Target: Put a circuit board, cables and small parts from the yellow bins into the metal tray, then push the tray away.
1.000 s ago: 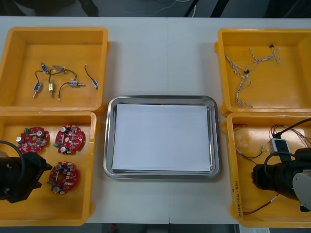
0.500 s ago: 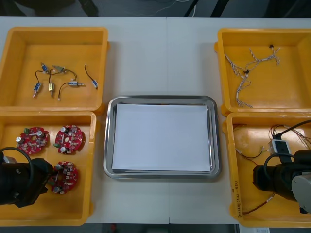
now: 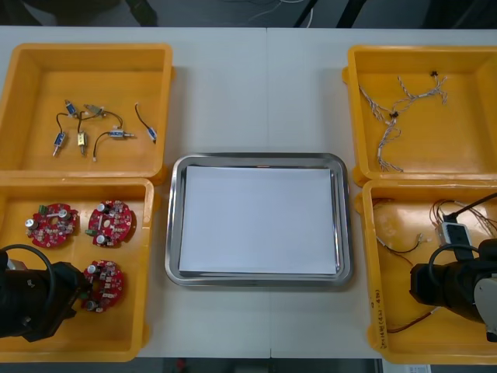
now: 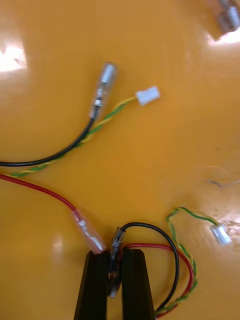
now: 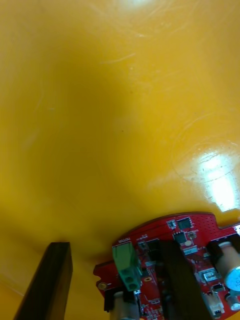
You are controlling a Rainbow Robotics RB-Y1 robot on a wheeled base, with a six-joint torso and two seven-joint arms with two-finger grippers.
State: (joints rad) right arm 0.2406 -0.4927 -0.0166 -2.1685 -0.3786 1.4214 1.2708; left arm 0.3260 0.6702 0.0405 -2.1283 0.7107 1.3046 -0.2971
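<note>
Left gripper (image 5: 114,247) straddling circuit board (image 5: 185,235) edge, right gripper (image 4: 115,255) pinching black cable (image 4: 150,227)

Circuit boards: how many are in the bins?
3, all in the near left yellow bin: one board and a second side by side, a third nearer, at the left gripper's open fingers. The arm might hide another.

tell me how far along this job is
Done: nothing, the tray holds no items yet. In hand, in the near bins: the right gripper is shut on a black cable; the left gripper stands open around the edge of a board. Left: carrying both to the tray, adding small parts, pushing the tray away.
</note>
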